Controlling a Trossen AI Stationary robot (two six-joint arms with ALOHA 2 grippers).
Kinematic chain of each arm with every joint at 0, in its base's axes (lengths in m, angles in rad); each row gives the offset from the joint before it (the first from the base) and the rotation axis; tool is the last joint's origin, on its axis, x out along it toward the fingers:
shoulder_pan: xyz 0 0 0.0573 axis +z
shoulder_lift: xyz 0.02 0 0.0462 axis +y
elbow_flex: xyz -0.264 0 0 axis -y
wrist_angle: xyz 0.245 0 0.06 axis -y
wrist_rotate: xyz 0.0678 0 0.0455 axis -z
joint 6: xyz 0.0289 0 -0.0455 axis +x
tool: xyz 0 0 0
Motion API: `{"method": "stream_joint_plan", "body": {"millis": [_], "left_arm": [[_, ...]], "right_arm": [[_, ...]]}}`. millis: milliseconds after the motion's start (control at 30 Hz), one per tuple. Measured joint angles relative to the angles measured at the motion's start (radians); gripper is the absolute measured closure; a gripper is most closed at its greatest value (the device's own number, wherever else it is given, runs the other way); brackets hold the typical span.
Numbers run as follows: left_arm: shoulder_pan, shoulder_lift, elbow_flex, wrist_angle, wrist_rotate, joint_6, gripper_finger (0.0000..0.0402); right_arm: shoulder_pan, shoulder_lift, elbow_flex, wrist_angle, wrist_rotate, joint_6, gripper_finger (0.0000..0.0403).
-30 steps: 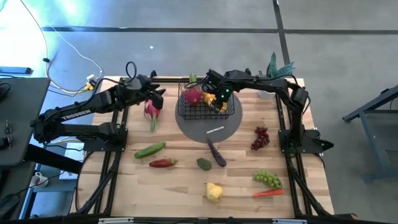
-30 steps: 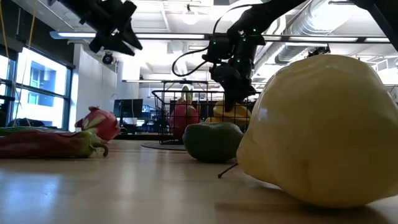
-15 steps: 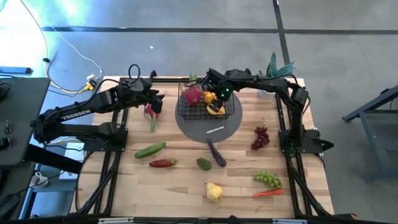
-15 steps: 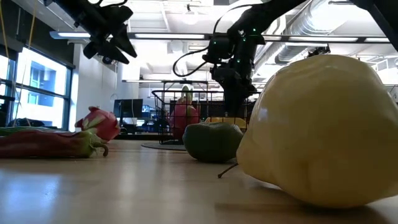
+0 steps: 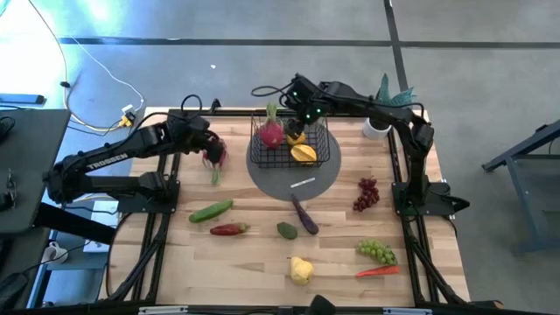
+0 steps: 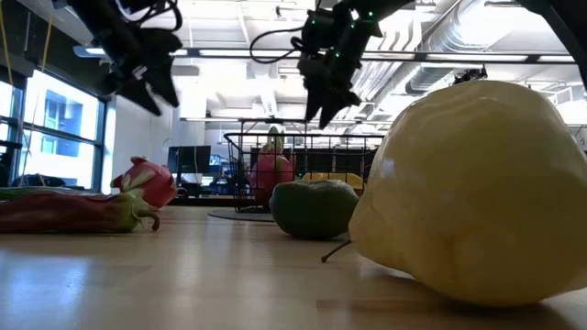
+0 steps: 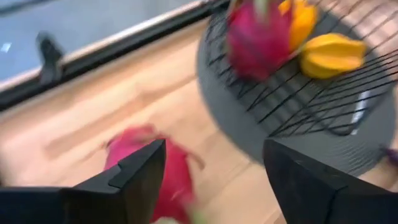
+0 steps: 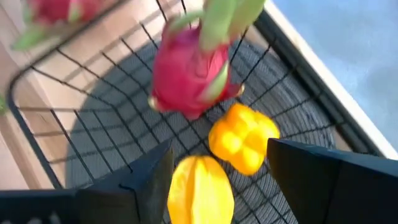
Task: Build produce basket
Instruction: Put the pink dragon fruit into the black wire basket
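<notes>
Near you on the tabletop [image 5: 262, 262] lie a yellow fruit [image 5: 301, 269], green grapes [image 5: 376, 252] and a carrot [image 5: 378, 271]. Farther back, your left gripper [image 5: 213, 150] spreads empty over a dragon fruit [image 5: 213, 157]; your right gripper [image 5: 302, 116] hangs open above the basket [image 5: 291, 144].

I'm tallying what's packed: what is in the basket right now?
Partly filled: the basket holds three pieces, a pink dragon fruit, a yellow pepper and a yellow starfruit. The rest of the produce lies on the table.
</notes>
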Motion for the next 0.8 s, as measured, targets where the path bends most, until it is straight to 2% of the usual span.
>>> {"method": "stream_joint_plan", "body": {"millis": [133, 333, 567, 800], "left_arm": [[0.046, 0.0, 0.0, -0.07, 0.004, -0.075, 0.0129], [0.093, 0.0, 0.0, -0.13, 0.126, -0.227, 0.013], [0.094, 0.0, 0.0, -0.183, 0.227, -0.31, 0.013], [0.056, 0.001, -0.036, -0.251, 0.234, -0.355, 0.0129]], "right_arm": [[0.0, 0.0, 0.039, 0.001, 0.0, 0.011, 0.0163], [0.0, 0.0, 0.044, 0.002, -0.001, 0.071, 0.0163], [0.0, 0.0, 0.044, -0.003, -0.001, 0.14, 0.0163], [0.001, 0.0, 0.044, -0.025, -0.001, 0.149, 0.0163]]}}
